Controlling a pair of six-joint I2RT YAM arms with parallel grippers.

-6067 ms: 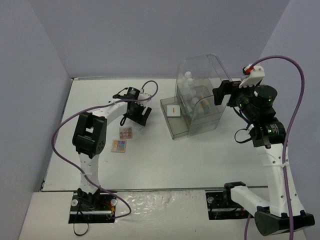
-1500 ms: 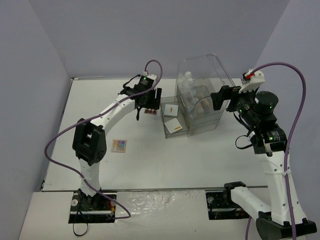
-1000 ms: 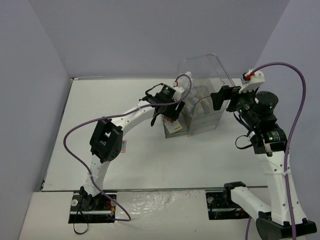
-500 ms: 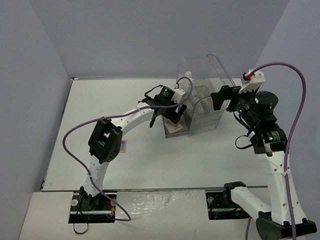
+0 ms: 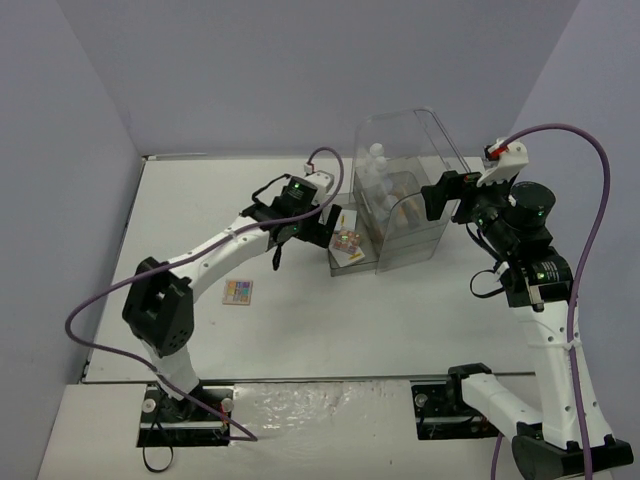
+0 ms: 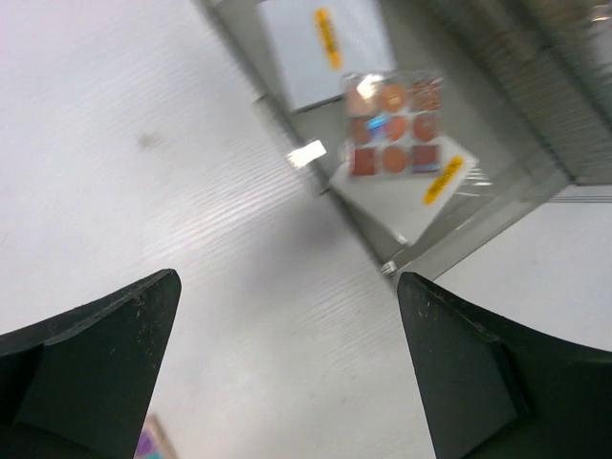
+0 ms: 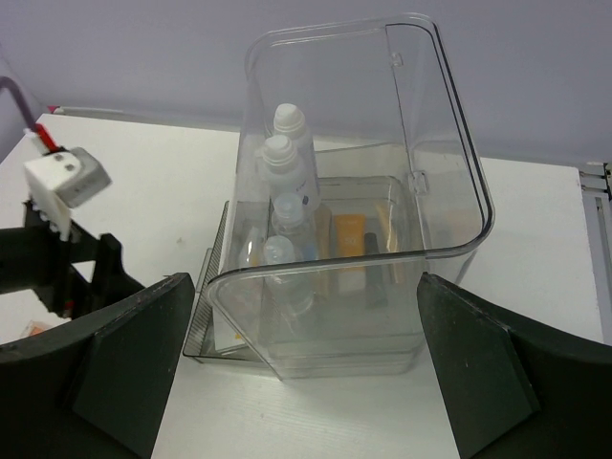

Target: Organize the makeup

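Note:
My left gripper [image 5: 322,228] [image 6: 287,287] is open and empty, just left of the clear case's pulled-out drawer [image 5: 340,266]. A brown-toned eyeshadow palette [image 5: 348,241] [image 6: 394,134] lies in the drawer on a white square compact [image 6: 406,196]. A second white compact [image 6: 325,48] lies behind it. A multicolour palette [image 5: 238,291] lies on the table. My right gripper [image 5: 437,197] [image 7: 306,287] is open and empty, level with the right side of the case. Inside the case stand white bottles [image 7: 283,163], with an orange flat case [image 7: 349,239] and a black slim tube [image 7: 375,277].
The large clear plastic case [image 5: 402,185] [image 7: 363,191] stands at the back right of the white table [image 5: 200,200], its curved lid raised. The left wrist camera block [image 7: 62,182] shows at the left of the right wrist view. Walls close in the table's left and back.
My left gripper carried the brown-toned palette from the table to the open drawer, let it go there, and has drawn back to the left. The right arm has held still lately.

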